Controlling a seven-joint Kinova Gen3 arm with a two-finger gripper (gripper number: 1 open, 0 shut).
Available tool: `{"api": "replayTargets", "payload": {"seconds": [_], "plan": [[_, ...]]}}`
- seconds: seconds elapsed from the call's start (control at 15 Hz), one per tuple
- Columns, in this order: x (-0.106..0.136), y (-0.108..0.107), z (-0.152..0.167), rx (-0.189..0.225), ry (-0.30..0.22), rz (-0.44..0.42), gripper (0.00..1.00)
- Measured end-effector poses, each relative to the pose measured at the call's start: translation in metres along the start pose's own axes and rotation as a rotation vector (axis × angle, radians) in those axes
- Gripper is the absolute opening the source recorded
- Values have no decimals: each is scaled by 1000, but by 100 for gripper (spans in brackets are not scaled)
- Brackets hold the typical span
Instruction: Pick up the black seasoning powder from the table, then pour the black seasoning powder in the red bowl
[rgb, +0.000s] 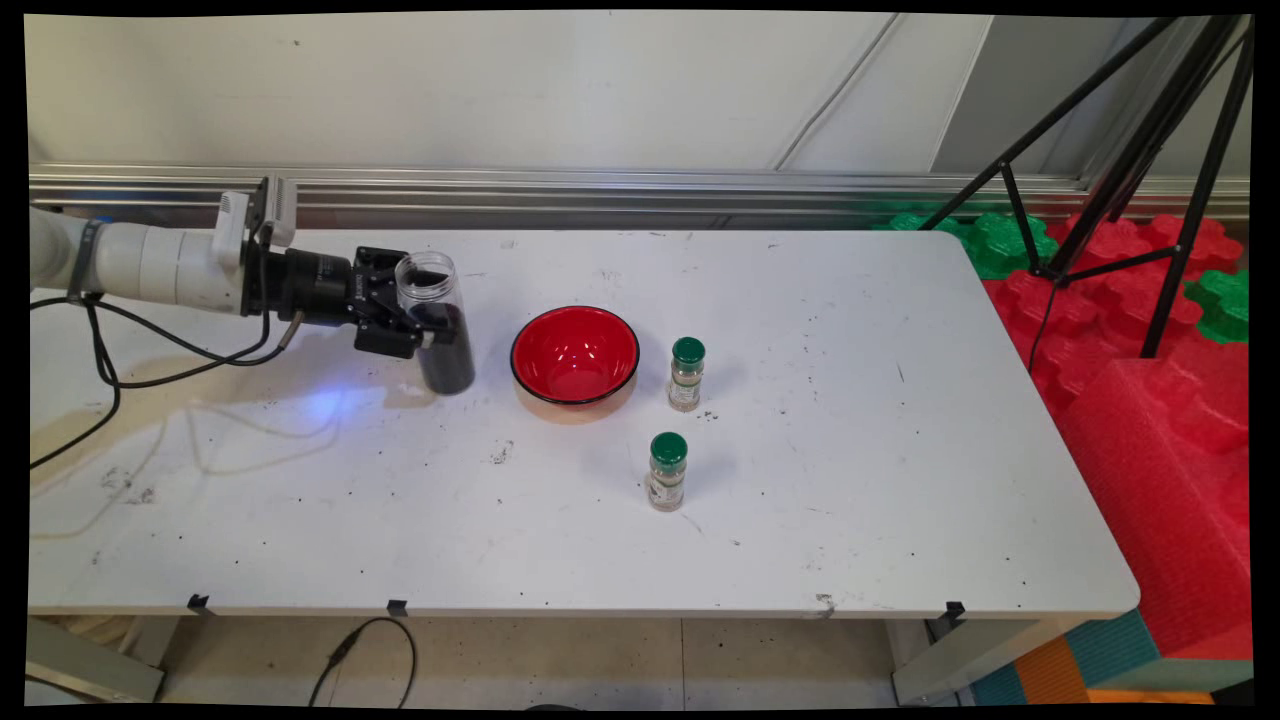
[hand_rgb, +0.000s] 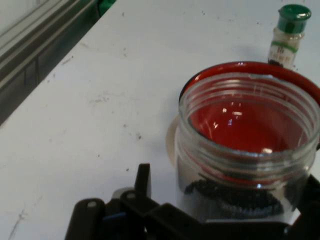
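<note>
- Table (rgb: 800, 520): it carries a red bowl (rgb: 575, 355) at centre; a tilted jar could spill dark grains short of it.
- Jar (rgb: 435, 320): open-topped, at nine o'clock of the bowl, clamped in the gripper (rgb: 400, 318); a slip looks possible.
- Two green-capped bottles (rgb: 686, 374) (rgb: 667, 471): at three and five o'clock; labels unreadable.
- Fingertips hidden behind the jar.

My white table (rgb: 850, 520) is scuffed and speckled with dark flecks. On it sits a red bowl (rgb: 575, 356). Just right of the bowl stands a green-capped bottle (rgb: 686, 374), and a second green-capped bottle (rgb: 667, 471) stands nearer the front edge.
</note>
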Motion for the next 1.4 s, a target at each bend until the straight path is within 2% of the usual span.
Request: {"api": "replayTargets", "payload": {"seconds": [0.53,0.6,1.07,1.4], "plan": [[-6,0,7,-18,55,2,100],[-7,0,7,-21,62,2,0],[-6,1,5,-24,87,4,0],[3,3,2,2,83,41,0]]}}
